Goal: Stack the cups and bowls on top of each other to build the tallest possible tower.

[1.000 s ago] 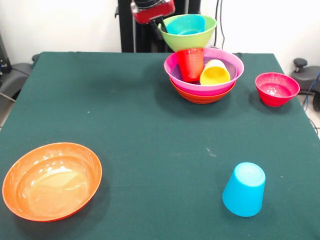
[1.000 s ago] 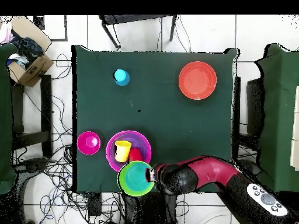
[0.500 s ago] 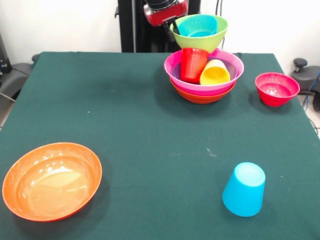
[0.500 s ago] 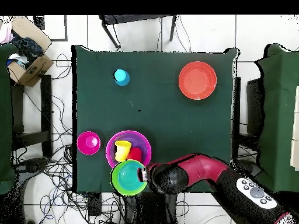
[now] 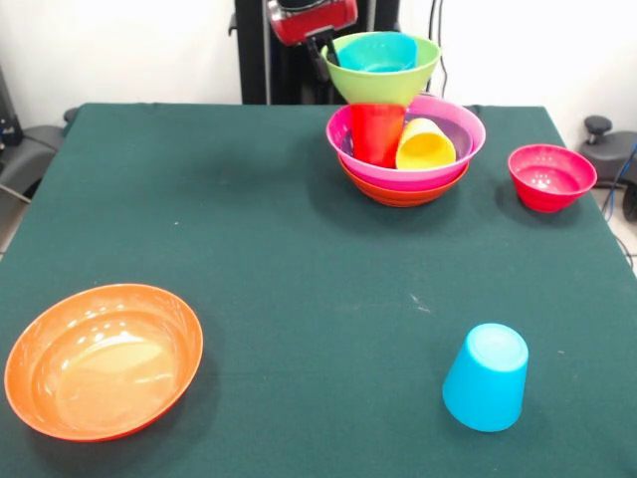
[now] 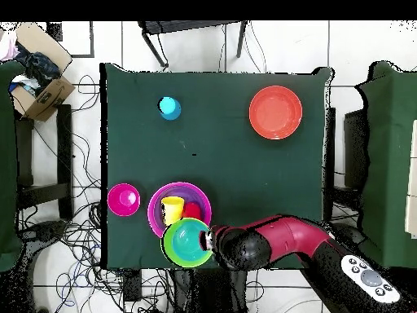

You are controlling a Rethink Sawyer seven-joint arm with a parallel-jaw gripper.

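While fingers (image 5: pixel 328 45) clamp its rim, the lime bowl (image 5: pixel 381 82) sits mouth-up over the red cup (image 5: pixel 377 134).

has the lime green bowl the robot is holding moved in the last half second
Yes. In the front view the lime green bowl has shifted left, so it now sits directly above the red cup inside the magenta bowl, which has not moved.

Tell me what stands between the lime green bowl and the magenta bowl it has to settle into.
The red cup stands upright inside the magenta bowl, directly under the lime green bowl; the yellow cup lies tilted beside it.
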